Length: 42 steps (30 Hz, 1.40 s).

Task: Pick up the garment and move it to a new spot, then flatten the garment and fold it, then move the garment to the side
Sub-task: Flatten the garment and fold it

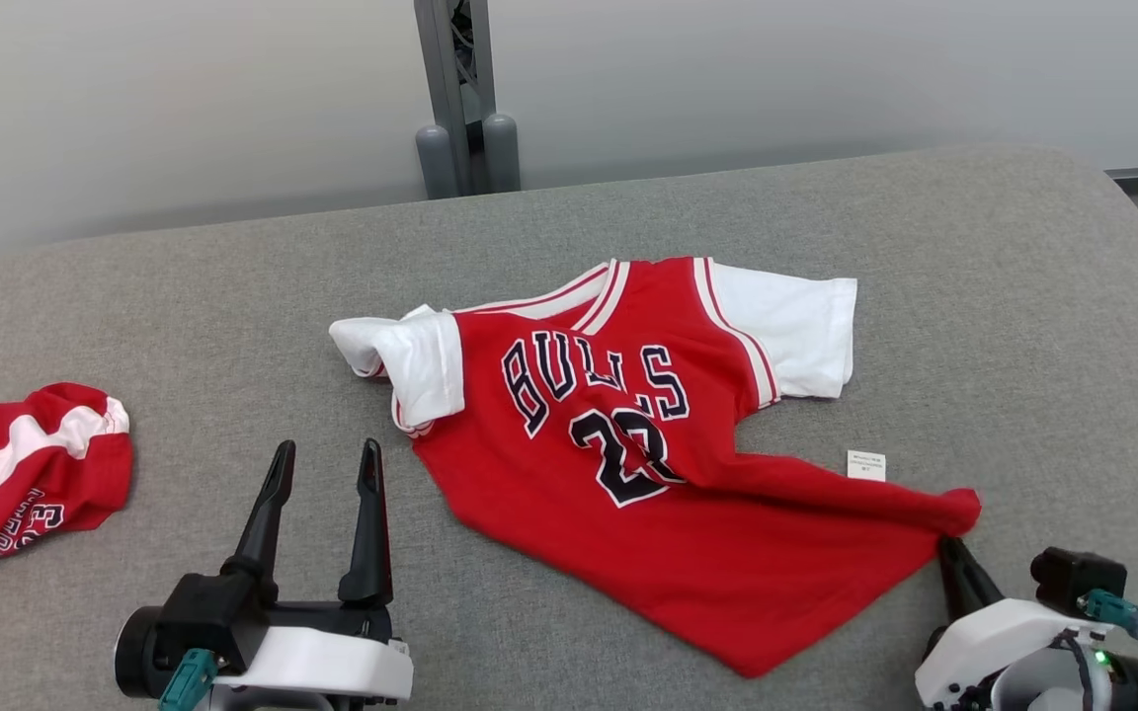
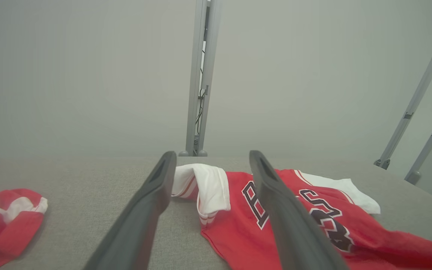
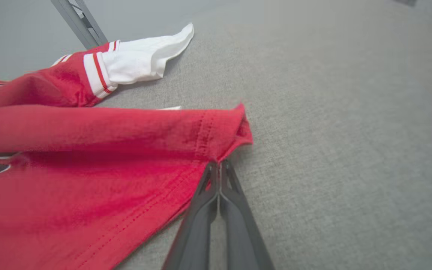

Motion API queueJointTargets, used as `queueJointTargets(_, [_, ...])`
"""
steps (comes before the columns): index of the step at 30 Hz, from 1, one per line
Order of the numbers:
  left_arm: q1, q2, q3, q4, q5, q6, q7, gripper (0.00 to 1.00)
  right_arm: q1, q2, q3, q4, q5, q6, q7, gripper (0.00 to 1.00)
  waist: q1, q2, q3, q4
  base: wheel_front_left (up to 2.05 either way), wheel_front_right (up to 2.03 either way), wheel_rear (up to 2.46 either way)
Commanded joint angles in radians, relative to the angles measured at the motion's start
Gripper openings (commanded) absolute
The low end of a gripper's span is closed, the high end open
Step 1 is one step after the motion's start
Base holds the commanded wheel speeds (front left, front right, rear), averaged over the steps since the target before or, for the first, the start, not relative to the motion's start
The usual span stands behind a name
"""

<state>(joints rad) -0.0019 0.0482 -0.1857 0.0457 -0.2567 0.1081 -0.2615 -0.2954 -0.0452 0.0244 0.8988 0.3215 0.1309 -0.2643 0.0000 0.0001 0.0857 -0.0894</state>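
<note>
The red jersey [image 1: 628, 474] lies spread on the grey table [image 1: 1023, 296]. The right gripper [image 1: 950, 543] pinches its lower hem corner, fingers together. The left gripper [image 1: 326, 450] stands fingers apart near the white sleeve [image 1: 411, 360].

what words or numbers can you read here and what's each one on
"BULLS": across the chest of the red jersey.
"23": below it on the same jersey, partly creased.
White tag beside the jersey: print too small to read.
Red garment at the left: dark lettering, crumpled, unreadable.
</note>
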Motion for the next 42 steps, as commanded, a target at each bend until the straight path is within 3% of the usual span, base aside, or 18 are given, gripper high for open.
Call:
queueJointTargets(1, [0.000,0.004,0.006,0.003,0.003,0.002,-0.004,1.00,-0.009,-0.010,-0.027,-0.015,-0.030,0.000,-0.001,0.00,0.0000,-0.0001,0.000,-0.002,0.00,0.00,0.00])
queueJointTargets(12, [-0.029,0.004,0.010,0.006,0.012,-0.007,-0.004,1.00,-0.040,-0.009,-0.320,-0.168,-0.295,0.000,-0.001,0.00,0.0000,-0.0001,0.026,-0.009,0.00,0.00,0.00])
queueJointTargets(16, [-0.040,0.004,0.015,0.016,0.018,-0.017,-0.004,1.00,-0.068,-0.008,-0.364,-0.156,-0.339,0.000,-0.001,0.00,0.0000,-0.0001,0.036,-0.016,0.00,0.00,0.00])
queueJointTargets(17, [-0.047,0.004,0.016,0.020,0.022,-0.021,-0.004,1.00,-0.076,-0.009,-0.367,-0.146,-0.349,0.000,-0.001,0.33,0.0000,-0.0001,0.039,-0.020,0.00,0.00,0.00])
queueJointTargets(18, [-0.057,0.004,0.019,0.026,0.027,-0.025,-0.004,1.00,-0.081,-0.009,-0.366,-0.133,-0.355,0.000,-0.001,1.00,0.0000,-0.0001,0.042,-0.026,0.00,0.00,0.00])
queueJointTargets(27, [-0.209,0.036,0.049,0.182,0.088,-0.067,-0.004,1.00,-0.104,-0.008,-0.367,-0.112,-0.398,0.000,-0.001,1.00,0.0000,-0.0001,0.087,-0.110,0.00,0.00,0.00])
queueJointTargets(31, [-0.328,0.080,0.076,0.336,0.100,-0.048,0.031,1.00,-0.111,-0.008,-0.323,-0.133,-0.365,0.000,-0.001,1.00,0.0000,-0.0001,0.116,-0.166,0.00,0.00,0.00])
queueJointTargets(35, [-0.416,0.124,0.103,0.481,0.108,-0.011,0.134,1.00,-0.111,-0.008,-0.262,-0.157,-0.306,0.000,-0.001,1.00,0.0000,-0.0001,0.142,-0.219,0.00,0.00,0.00])
queueJointTargets(42, [-0.479,0.187,0.129,0.618,0.099,0.018,0.281,1.00,-0.090,-0.008,-0.190,-0.195,-0.236,0.000,-0.001,1.00,0.0000,-0.0001,0.174,-0.285,0.00,0.00,0.00])
